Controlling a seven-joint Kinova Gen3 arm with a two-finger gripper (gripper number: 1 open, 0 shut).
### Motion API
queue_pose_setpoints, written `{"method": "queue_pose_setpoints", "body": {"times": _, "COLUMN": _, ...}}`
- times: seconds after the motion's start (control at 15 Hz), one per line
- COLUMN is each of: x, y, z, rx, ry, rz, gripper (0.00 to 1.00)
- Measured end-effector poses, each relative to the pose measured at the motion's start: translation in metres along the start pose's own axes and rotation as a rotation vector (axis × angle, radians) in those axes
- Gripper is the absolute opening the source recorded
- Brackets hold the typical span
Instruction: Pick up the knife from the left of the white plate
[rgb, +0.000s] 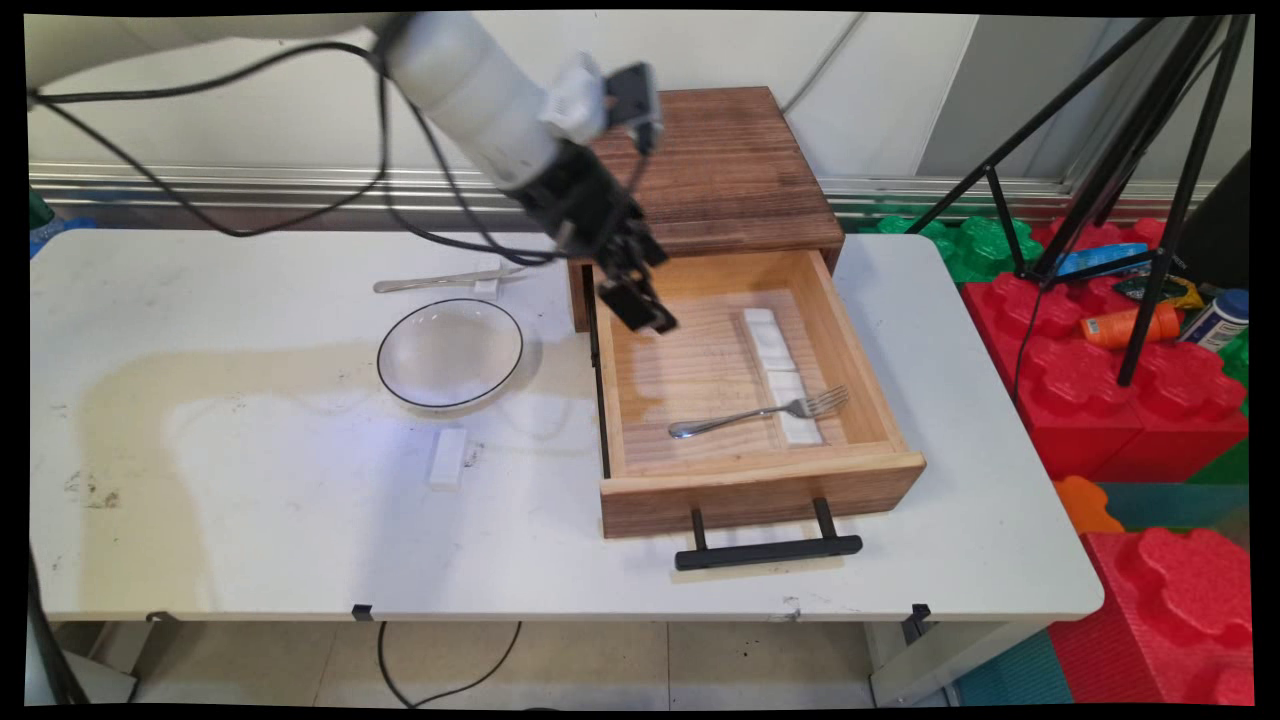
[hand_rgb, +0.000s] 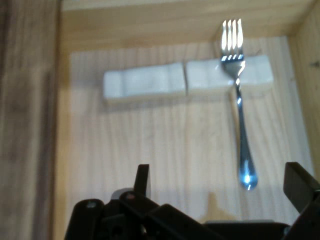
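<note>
Tool (rgb: 640, 305) released, empty, hovering over the open drawer (rgb: 860, 345) left of frame centre. Fork (rgb: 760, 411) lies lower right of it on the drawer floor, long axis roughly left-right (tines on white pad (rgb: 783, 375)).

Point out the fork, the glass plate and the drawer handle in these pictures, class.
fork (rgb: 757, 412): main view, middle of its shaft, inside the open drawer.
glass plate (rgb: 400, 385): main view, its dark left rim.
drawer handle (rgb: 768, 551): main view, centre of the black bar.
</note>
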Motion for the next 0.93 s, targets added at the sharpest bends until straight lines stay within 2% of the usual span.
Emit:
{"method": "queue_pose_setpoints", "body": {"times": 0.27, "x": -0.031, "y": -0.011, "z": -0.047, "rx": 0.041, "ry": -0.014, "rz": -0.014, "gripper": 1.00}}
{"method": "queue_pose_setpoints", "body": {"times": 0.47, "x": -0.057, "y": -0.019, "z": -0.077, "rx": 0.082, "ry": -0.049, "rz": -0.036, "gripper": 1.00}}
{"method": "queue_pose_setpoints", "body": {"times": 0.67, "x": -0.075, "y": -0.028, "z": -0.093, "rx": 0.120, "ry": -0.088, "rz": -0.060, "gripper": 1.00}}
{"method": "queue_pose_setpoints", "body": {"times": 0.93, "x": -0.096, "y": -0.053, "z": -0.103, "rx": 0.177, "ry": -0.160, "rz": -0.077, "gripper": 1.00}}
